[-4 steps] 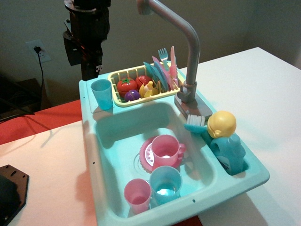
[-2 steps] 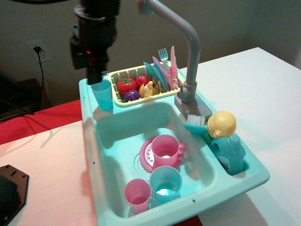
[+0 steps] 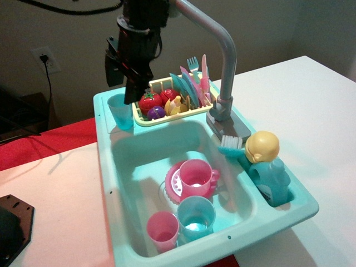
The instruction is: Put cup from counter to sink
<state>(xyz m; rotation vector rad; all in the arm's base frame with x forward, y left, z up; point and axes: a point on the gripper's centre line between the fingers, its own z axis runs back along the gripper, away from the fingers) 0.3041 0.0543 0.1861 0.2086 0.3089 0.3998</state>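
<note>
The sky-blue cup (image 3: 119, 113) stands upright on the turquoise counter (image 3: 102, 103) at the back left corner of the sink unit, just left of the yellow dish rack. My black gripper (image 3: 125, 89) hangs right above and slightly behind the cup, its two fingers pointing down and apart, holding nothing. The right finger reaches down beside the cup's rim, in front of the rack. The sink (image 3: 139, 151) is the deep turquoise basin in front of the cup.
The yellow dish rack (image 3: 146, 120) holds toy fruit, plates and cutlery. A tall grey faucet (image 3: 223, 61) rises at the back right. In the basin are a pink cup on a pink plate (image 3: 196, 177), a pale blue cup (image 3: 196, 218) and a pink cup (image 3: 162, 230). A yellow-capped bottle (image 3: 266, 162) stands at the right.
My gripper has moved right and forward, from behind the unit's left corner to directly over the cup and the rack's left end. The cup has not moved.
</note>
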